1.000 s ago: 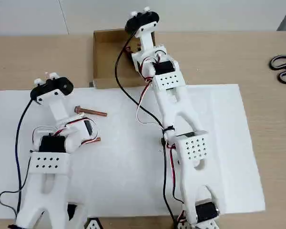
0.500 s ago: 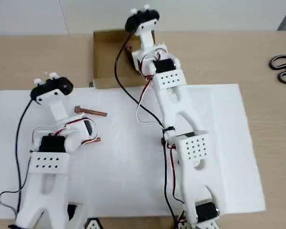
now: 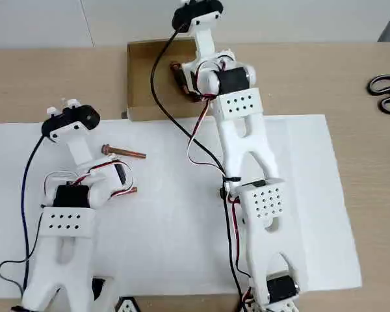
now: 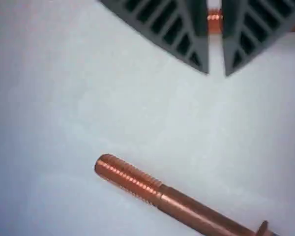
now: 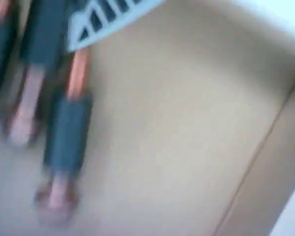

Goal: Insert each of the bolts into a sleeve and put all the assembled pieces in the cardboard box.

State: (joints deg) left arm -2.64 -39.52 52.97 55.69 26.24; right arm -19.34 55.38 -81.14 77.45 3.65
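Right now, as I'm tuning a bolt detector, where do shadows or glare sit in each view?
High view: soft even light, only faint shadows on the white paper sheet, no glare. Left wrist view: a bright glint runs along the copper-coloured threaded metal bolt; the dark ribbed claw is over a second copper bolt. Right wrist view: the brown cardboard box floor is evenly lit, without glare.

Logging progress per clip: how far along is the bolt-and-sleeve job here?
Done: at least two sleeved bolts lie in the cardboard box. In hand: the left gripper holds nothing. Left: two loose bolts on the white paper have no sleeve yet and aren't boxed.
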